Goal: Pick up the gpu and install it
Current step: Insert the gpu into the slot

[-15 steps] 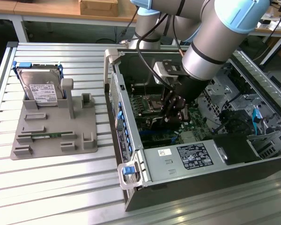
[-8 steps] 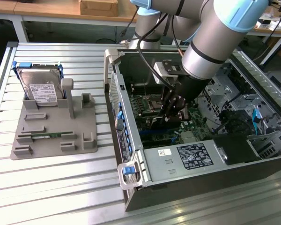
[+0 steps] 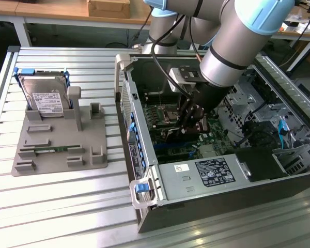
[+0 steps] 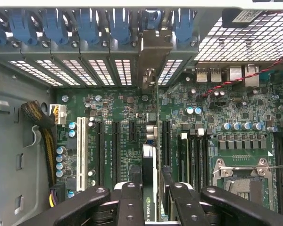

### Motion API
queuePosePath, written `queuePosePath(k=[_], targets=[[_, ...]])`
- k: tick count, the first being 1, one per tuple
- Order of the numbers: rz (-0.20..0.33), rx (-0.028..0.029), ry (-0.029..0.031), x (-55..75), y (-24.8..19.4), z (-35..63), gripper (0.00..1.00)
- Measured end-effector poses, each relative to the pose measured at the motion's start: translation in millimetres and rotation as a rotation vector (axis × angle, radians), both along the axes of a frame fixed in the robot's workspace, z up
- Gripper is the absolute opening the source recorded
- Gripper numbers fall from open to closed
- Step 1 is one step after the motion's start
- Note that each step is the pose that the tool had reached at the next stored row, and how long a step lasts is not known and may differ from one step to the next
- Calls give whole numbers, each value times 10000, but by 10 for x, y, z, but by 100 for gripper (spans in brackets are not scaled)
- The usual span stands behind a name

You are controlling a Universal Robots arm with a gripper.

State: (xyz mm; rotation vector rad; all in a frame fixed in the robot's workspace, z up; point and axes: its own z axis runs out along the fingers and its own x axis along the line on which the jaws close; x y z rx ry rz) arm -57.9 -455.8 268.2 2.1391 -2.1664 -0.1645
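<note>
Reaching down into the open computer case [image 3: 217, 170], the arm [image 3: 237, 46] has its wrist well inside, low over the green motherboard [image 4: 226, 113]. The case lies on its side on the slatted metal table [image 3: 57, 206], and off to the exterior view's left sits the grey parts tray [image 3: 57, 144], where the hard drive [image 3: 44, 98] stands in its holder and the thin memory stick [image 3: 46, 150] lies in its groove. I see no card on the tray, so the picking-up part looks done.

From the wrist view the gpu [image 4: 150, 188] stands on edge between the dark fingers [image 4: 129, 202], seen almost end-on as a narrow black strip with a green logo near the gripper [image 4: 150, 207]. The pincer is clamped on the card from both sides. Its metal bracket [image 4: 153, 52] reaches up to the row of rear slot openings with the blue clips [image 4: 87, 23], filling one opening between two perforated covers.

The card sits in line with one of the long black expansion slots [image 4: 167, 150], a few slots away from the white slot [image 4: 81, 150]. Whether the edge connector is fully pressed home I cannot tell. By my judgement the job is far along: card carried in and lined up or seated, with the release left to do.
</note>
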Motion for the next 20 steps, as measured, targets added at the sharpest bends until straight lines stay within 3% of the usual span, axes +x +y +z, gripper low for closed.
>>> queuePosePath(k=[14, 15, 16, 17, 20], targets=[[-1, -78, -19, 0, 0, 13, 27], [-1, -121, -20, 0, 0, 11, 27], [0, -251, -20, 0, 0, 11, 27], [1, -281, -19, 0, 1, 12, 27], [102, -283, -22, 0, 10, 11, 27]])
